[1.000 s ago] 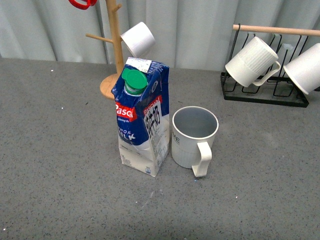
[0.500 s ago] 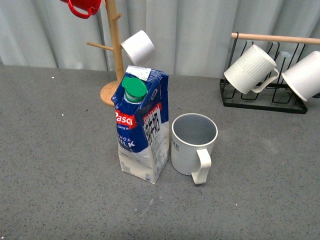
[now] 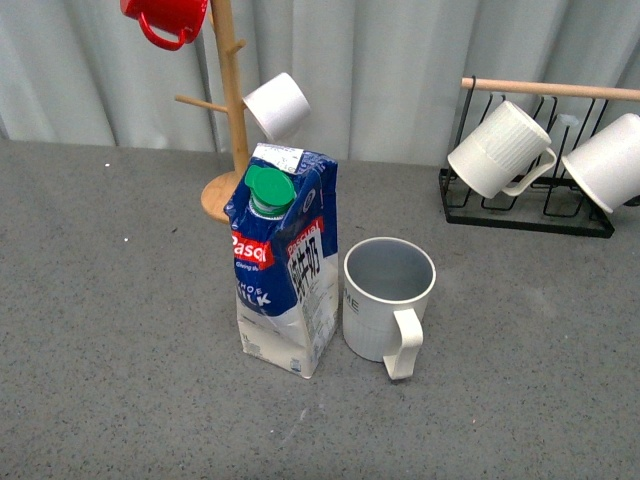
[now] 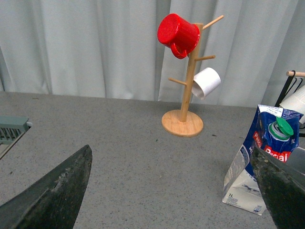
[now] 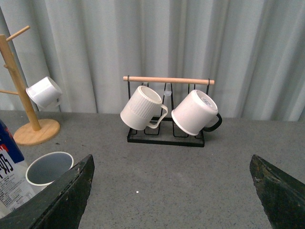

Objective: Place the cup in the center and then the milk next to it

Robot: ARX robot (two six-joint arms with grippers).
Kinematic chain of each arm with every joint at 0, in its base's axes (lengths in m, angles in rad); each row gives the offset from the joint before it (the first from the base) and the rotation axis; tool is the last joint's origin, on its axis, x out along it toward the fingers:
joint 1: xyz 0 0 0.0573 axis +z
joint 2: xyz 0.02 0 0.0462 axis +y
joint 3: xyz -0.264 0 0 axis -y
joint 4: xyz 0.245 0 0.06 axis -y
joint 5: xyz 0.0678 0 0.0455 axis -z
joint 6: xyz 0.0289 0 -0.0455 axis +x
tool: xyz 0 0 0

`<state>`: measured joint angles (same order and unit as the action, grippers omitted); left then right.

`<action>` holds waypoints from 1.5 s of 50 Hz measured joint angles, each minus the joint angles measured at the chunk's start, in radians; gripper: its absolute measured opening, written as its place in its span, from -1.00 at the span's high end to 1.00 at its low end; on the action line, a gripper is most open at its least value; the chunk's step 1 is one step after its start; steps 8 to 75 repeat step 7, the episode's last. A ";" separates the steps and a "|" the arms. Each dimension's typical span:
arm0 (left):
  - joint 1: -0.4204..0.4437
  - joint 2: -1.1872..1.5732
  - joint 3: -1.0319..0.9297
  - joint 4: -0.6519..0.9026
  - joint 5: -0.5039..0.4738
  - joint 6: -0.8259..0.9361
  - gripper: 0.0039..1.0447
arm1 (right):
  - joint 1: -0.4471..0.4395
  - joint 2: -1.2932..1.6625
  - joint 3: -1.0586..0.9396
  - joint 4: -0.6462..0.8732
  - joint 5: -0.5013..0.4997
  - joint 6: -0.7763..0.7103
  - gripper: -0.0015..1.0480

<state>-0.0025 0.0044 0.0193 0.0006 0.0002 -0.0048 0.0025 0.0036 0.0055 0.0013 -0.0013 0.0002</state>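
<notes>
The cup (image 3: 388, 300) stands upright mid-table, cream and smooth, with its handle toward me and its grey-blue inside showing. The milk (image 3: 285, 260), a blue and white carton with a green cap, stands close on the cup's left, leaning slightly. Neither arm shows in the front view. My left gripper (image 4: 170, 152) is open over bare table, with the milk (image 4: 264, 157) by one of its fingers. My right gripper (image 5: 171, 160) is open and holds nothing. The cup (image 5: 49, 168) and the milk's edge (image 5: 9, 176) lie off to its side.
A wooden mug tree (image 3: 228, 120) behind the milk holds a red mug (image 3: 165, 15) and a white mug (image 3: 277, 105). At back right, a black wire rack (image 3: 525, 200) carries two white mugs (image 3: 497, 150). A curtain closes the back.
The front view has shifted a little, showing more of the red mug. Cup and milk stand where they were.
</notes>
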 joint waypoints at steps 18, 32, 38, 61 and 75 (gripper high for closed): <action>0.000 0.000 0.000 0.000 0.000 0.000 -0.88 | 0.000 0.000 0.000 0.000 0.000 0.000 -0.82; 0.000 0.000 0.000 0.000 0.000 0.000 -0.88 | 0.000 0.000 0.000 0.000 0.000 0.000 -0.82; 0.000 0.000 0.000 0.000 0.000 0.000 -0.88 | 0.000 0.000 0.000 0.000 0.000 0.000 -0.82; 0.000 0.000 0.000 0.000 0.000 0.000 -0.88 | 0.000 0.000 0.000 0.000 0.000 0.000 -0.82; 0.000 0.000 0.000 0.000 0.000 0.000 -0.88 | 0.000 0.000 0.000 0.000 0.000 0.000 -0.82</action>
